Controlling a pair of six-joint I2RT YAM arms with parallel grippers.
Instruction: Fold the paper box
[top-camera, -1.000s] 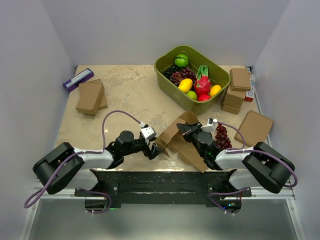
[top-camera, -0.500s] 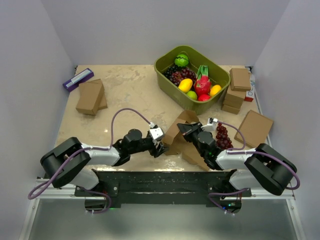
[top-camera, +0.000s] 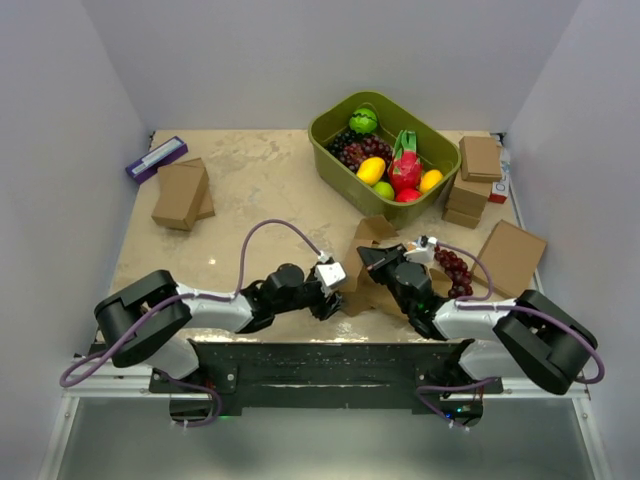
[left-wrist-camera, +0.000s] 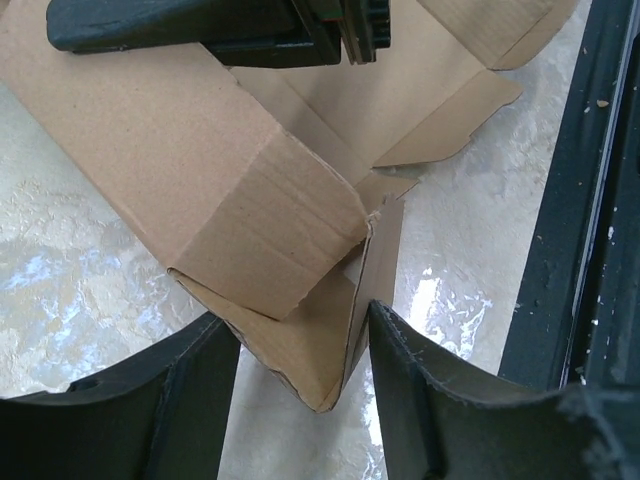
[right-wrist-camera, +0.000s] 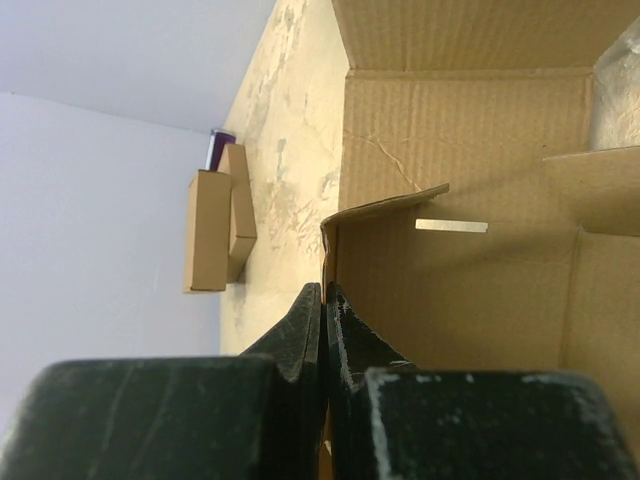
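Straddling a folded corner of the paper box (left-wrist-camera: 250, 190), the left tool (left-wrist-camera: 300, 338) is released and partly open; the box lies half-folded on the surface (top-camera: 260, 190) between both arms; the right tool (right-wrist-camera: 325, 300) grasps an upright panel's edge.

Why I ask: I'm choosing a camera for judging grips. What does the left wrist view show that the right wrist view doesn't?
Only the left wrist view: the left gripper open around a folded corner of the paper box, and a black rail. Only the right wrist view: the right gripper shut on an upright flap edge, plus two brown boxes beside the wall. Both: the paper box on the marbled table.
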